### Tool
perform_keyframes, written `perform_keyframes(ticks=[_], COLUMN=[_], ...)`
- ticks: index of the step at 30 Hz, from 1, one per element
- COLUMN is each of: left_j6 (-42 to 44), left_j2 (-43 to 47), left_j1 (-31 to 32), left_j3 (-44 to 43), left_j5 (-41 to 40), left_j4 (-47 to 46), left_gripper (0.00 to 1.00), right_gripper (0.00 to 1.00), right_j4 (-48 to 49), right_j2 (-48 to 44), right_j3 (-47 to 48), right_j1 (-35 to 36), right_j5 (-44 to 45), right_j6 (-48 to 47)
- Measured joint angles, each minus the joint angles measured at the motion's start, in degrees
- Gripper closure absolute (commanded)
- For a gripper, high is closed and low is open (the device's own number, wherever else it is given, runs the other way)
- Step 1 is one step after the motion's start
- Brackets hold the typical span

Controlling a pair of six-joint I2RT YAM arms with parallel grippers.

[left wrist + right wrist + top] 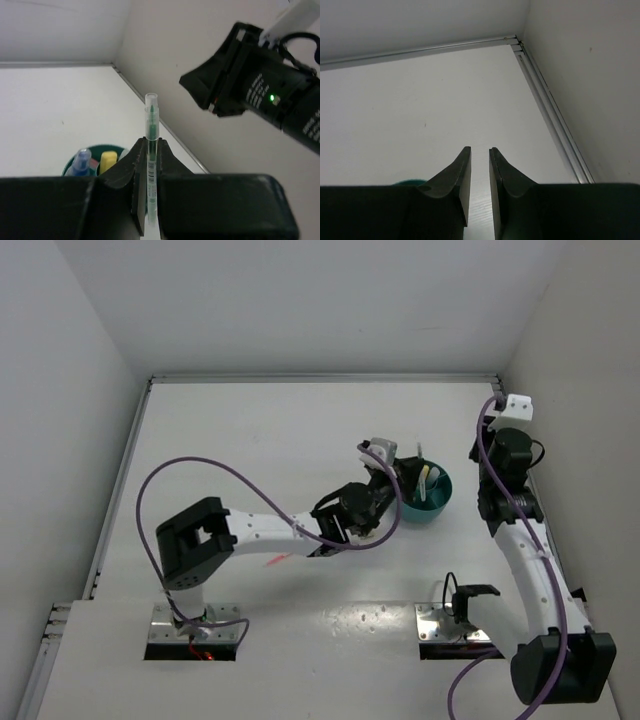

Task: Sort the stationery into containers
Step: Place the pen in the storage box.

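Note:
My left gripper (383, 478) (151, 143) is shut on a thin green pen (151, 116) with a clear cap, which stands up between the jaws. It hangs just left of the round teal cup (441, 502). In the left wrist view the cup (116, 148) lies below and left of the jaws, holding a blue-white marker (80, 162) and a yellow highlighter (107, 162). My right gripper (497, 403) (479, 152) is raised near the right wall, jaws a narrow gap apart and empty. A sliver of the cup (410, 182) shows at its lower left.
A small pink stick (278, 560) lies on the table under the left arm. A black bracket (470, 595) stands by the right arm's base plate. White walls close the table at the back and right (555, 120). The right arm (260, 90) hangs near the left gripper.

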State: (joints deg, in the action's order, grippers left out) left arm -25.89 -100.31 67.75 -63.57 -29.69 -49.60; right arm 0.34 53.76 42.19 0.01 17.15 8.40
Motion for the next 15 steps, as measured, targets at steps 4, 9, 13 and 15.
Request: perform_keyframes(ticks=[4, 9, 13, 15], left_j6=[2.36, 4.5, 6.1, 6.43], left_j2=[-5.42, -11.02, -14.08, -14.93], left_j1=[0.79, 0.79, 0.79, 0.79], left_j3=[-4.83, -6.21, -7.45, -8.04], left_j5=[-5.01, -9.88, -12.2, -12.94], left_j4=[-2.84, -4.24, -4.35, -4.55], left_gripper=[1.0, 1.0, 1.0, 1.0], right_gripper=[0.79, 0.78, 0.78, 0.78], right_j4=[1.36, 2.56, 3.74, 3.96], right_j2=[-0.76, -1.31, -1.68, -1.77], right_j3=[-1.2, -1.84, -2.32, -2.36], right_j1=[-0.66, -1.14, -1.6, -1.79], right_j5=[1.09, 2.21, 2.4, 2.43], right_j6=[0.63, 1.14, 1.4, 1.7])
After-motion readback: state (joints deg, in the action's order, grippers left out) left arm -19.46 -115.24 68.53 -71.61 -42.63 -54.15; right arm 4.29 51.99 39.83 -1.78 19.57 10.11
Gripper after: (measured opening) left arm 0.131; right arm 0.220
